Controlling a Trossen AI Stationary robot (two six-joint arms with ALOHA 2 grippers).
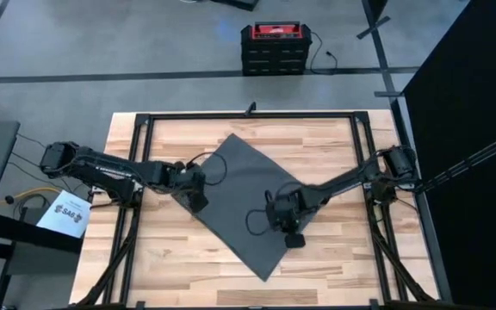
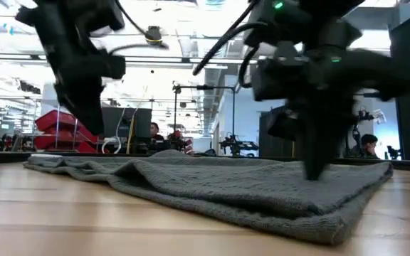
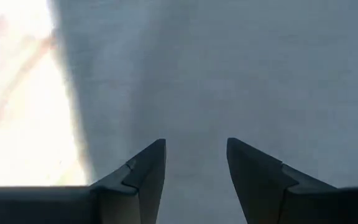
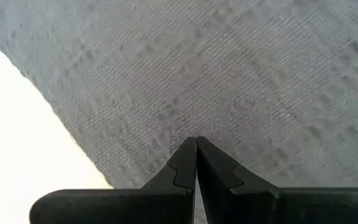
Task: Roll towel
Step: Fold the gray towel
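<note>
On the table [image 1: 334,146], flat towel [image 1: 248,185], left tool [image 3: 194,168] released, right tool [image 4: 196,155] clenched, tag hidden.

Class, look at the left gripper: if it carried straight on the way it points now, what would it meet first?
Most likely the towel. The left gripper is open and points down at the grey cloth near its edge, with nothing between.

The bench [image 1: 188,267] is pale wooden planking inside a black metal frame [image 1: 252,115]. At twelve o'clock beyond it, a red and black case [image 1: 275,47] stands on the grey floor, with a cable trailing from its three o'clock side. At nine o'clock, a white paper label [image 1: 67,213] lies just off the bench edge. At three o'clock rises a black panel [image 1: 476,146]. In the low view, seated people [image 2: 367,146] show far behind.
</note>
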